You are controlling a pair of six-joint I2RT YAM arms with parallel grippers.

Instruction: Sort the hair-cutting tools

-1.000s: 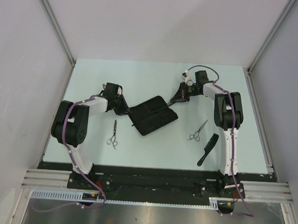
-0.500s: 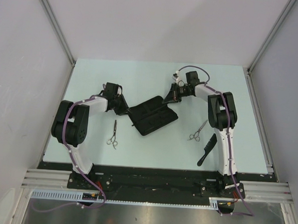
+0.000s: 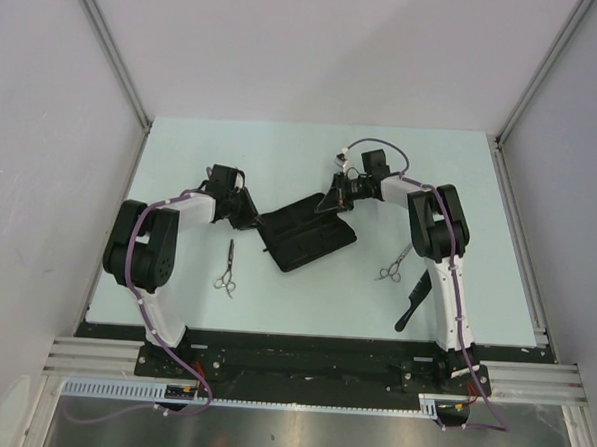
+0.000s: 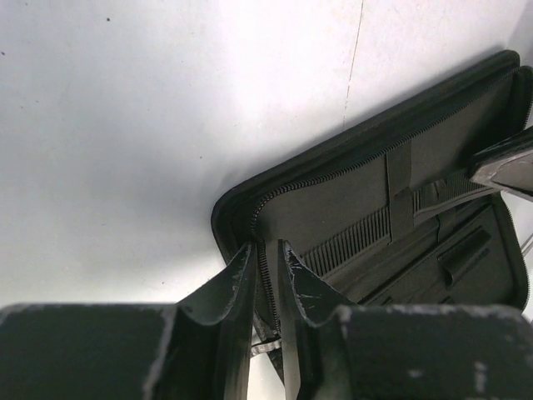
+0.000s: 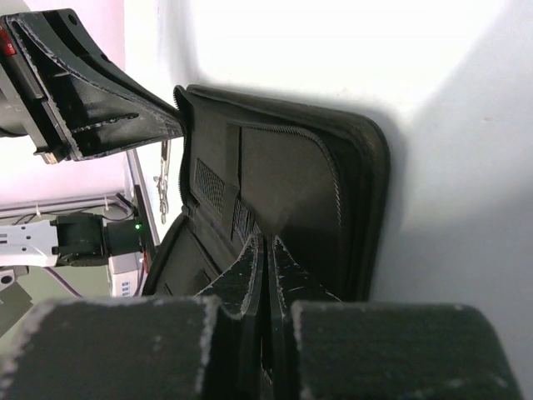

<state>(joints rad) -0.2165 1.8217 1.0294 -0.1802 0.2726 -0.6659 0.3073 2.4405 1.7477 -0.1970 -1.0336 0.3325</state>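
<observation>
An open black case (image 3: pixel 303 239) lies mid-table. My left gripper (image 3: pixel 251 218) is shut on its zipper edge (image 4: pixel 265 275), which sits between the fingertips (image 4: pixel 241 267). My right gripper (image 3: pixel 332 200) is shut, its tips (image 5: pixel 265 239) against the inside of the case's raised far flap (image 5: pixel 283 167). What looks like a long narrow comb (image 4: pixel 354 240) sits under a strap inside the case. One pair of silver scissors (image 3: pixel 226 270) lies near the left arm. Another pair (image 3: pixel 397 261) and a black handled comb (image 3: pixel 416 298) lie by the right arm.
The left gripper's fingers (image 5: pixel 100 92) show at the case's far edge in the right wrist view. The table (image 3: pixel 282 153) is pale with a raised frame around it, and grey walls stand close on both sides.
My right gripper has swung left to the case, and the far flap is as it was before. The left gripper and the loose tools have not moved.
</observation>
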